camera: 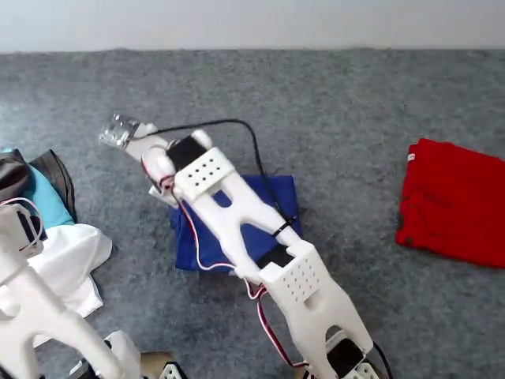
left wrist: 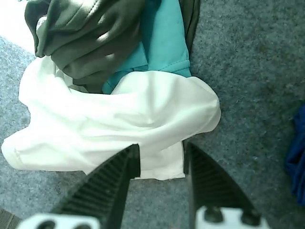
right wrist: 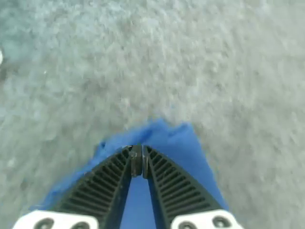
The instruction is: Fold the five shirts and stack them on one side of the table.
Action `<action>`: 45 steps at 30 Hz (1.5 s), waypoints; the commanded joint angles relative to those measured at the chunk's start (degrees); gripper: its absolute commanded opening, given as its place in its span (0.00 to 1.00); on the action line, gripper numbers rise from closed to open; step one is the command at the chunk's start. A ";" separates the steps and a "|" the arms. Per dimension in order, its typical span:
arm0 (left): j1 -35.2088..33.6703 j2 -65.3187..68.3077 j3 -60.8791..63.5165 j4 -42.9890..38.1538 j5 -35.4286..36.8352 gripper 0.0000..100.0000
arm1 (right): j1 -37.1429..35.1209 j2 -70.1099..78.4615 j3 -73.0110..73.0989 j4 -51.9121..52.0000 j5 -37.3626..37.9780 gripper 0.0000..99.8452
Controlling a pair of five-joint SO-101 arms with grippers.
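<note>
My right gripper (right wrist: 137, 161) is shut and empty, just above a corner of the blue shirt (right wrist: 167, 143) on the grey carpet. From above, the blue shirt (camera: 272, 197) lies mid-table under the right arm (camera: 237, 217). At the table's left edge my left gripper (left wrist: 162, 155) stands open just over the rim of a crumpled white shirt (left wrist: 119, 114). A teal shirt (left wrist: 164, 43) and a dark grey-green shirt (left wrist: 90, 33) are bunched behind it. A folded red shirt (camera: 454, 201) rests at the right side.
Grey carpet (camera: 331, 110) covers the table. The pile of white (camera: 71, 260), teal (camera: 43, 201) and dark (camera: 16, 170) shirts crowds the left edge beside the left arm (camera: 31, 308). A pale wall runs along the back.
</note>
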 commanded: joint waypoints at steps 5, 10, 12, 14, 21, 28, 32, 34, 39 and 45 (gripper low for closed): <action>0.18 -1.49 -1.80 0.09 0.53 0.16 | 5.93 -3.65 -14.59 19.30 -4.57 0.01; 0.18 -1.49 -1.80 0.00 0.53 0.16 | 8.75 -13.05 -0.44 19.38 -10.29 0.01; 0.18 -1.49 -1.80 0.18 0.53 0.16 | 8.92 -18.68 8.62 19.38 -10.46 0.01; 0.18 -1.49 -1.80 0.18 0.53 0.16 | 8.92 -25.10 17.85 19.30 -11.08 0.01; 0.18 -1.49 -1.80 0.18 0.53 0.16 | 11.82 -41.45 42.37 19.30 -20.04 0.01; 0.18 -1.49 -1.71 0.18 0.53 0.16 | 18.24 -44.00 53.01 19.21 -23.56 0.02; 0.26 -1.49 -1.71 0.18 0.53 0.16 | 17.36 -41.80 53.01 18.95 -33.32 0.19; 0.26 -1.49 -1.71 0.00 0.53 0.16 | 16.48 -39.87 53.01 18.86 -37.10 0.30; 0.26 -1.49 -1.71 -0.09 0.53 0.16 | 12.70 -34.15 52.84 16.40 -40.09 0.38; 0.26 -1.49 -1.71 -0.09 0.53 0.16 | 12.53 -26.77 52.84 10.95 -40.26 0.38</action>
